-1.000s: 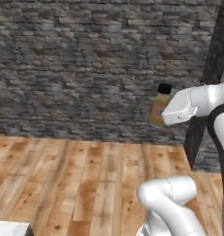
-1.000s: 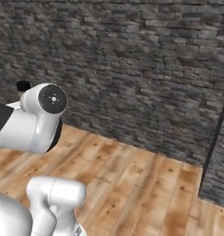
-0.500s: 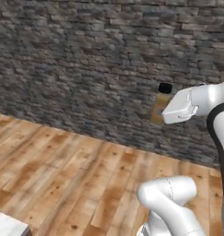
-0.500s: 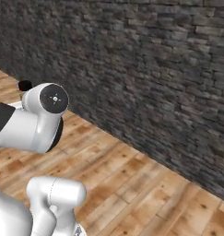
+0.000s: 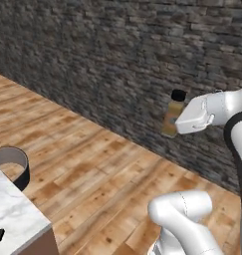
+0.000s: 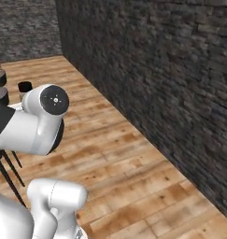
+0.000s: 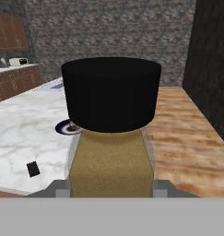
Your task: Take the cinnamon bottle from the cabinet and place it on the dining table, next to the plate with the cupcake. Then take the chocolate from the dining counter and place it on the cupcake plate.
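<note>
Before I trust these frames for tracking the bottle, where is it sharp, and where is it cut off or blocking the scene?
Left base view: the cinnamon bottle is small and soft against the dark stone wall. Hand view: it looms close, hiding part of the plate with the cupcake; the chocolate and dining table read clearly.

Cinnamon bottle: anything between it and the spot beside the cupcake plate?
Nothing visible. The gripper holds the bottle in the air. In the hand view, bare marble table lies ahead around the plate; the chocolate lies nearer, apart from it.
</note>
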Available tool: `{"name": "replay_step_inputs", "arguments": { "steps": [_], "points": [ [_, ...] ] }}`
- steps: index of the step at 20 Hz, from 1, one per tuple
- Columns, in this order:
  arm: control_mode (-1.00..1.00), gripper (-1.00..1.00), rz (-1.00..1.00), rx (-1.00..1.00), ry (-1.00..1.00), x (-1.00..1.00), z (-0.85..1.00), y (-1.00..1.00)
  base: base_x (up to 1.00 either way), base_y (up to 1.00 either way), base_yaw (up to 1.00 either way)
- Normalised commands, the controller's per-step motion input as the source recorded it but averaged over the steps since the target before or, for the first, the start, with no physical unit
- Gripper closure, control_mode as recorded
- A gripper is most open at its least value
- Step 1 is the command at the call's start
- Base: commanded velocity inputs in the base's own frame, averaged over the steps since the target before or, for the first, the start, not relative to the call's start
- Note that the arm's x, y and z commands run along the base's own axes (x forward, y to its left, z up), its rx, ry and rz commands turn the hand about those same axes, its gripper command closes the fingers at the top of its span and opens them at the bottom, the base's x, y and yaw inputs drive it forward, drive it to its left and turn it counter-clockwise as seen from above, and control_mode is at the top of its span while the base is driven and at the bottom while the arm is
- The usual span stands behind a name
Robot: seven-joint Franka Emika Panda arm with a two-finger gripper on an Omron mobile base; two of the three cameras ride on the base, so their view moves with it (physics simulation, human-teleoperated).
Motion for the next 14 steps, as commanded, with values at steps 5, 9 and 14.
{"name": "replay_step_inputs", "arguments": {
  "steps": [5,9,14],
  "points": [
    [1.0,1.0,0.0,0.0,0.0,0.0,0.0,0.0,0.68,-0.18,0.35],
    [1.0,1.0,0.0,0.0,0.0,0.0,0.0,0.0,0.69,-0.19,0.31],
    [1.0,1.0,0.0,0.0,0.0,0.0,0.0,0.0,0.65,-0.12,0.43]
  ]
}}
